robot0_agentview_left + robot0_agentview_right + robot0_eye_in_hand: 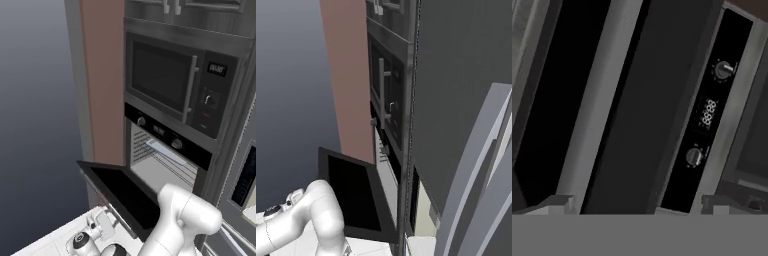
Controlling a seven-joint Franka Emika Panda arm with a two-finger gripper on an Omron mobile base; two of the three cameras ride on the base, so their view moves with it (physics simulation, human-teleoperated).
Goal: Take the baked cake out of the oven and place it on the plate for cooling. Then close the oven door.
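The oven (161, 133) is a black built-in unit with round knobs and a small display, set below a microwave. Its oven door (125, 192) hangs folded down and open, the dark glass facing up; it also shows as the oven door (351, 195) in the right base view. Wire racks (167, 162) show inside, and a pale flat thing (165, 150) lies on the upper one. The cake and the plate are out of view. In the rolled hand view my gripper (639, 202) is open with nothing between its fingertips (559, 202), facing the oven's control panel (707, 112).
A microwave (165, 80) with a vertical handle sits above the oven. A brown wall panel (102, 75) stands to the left of it. A tall grey cabinet side (456, 100) closes off the right. My white arm (185, 215) stands close in front of the open door.
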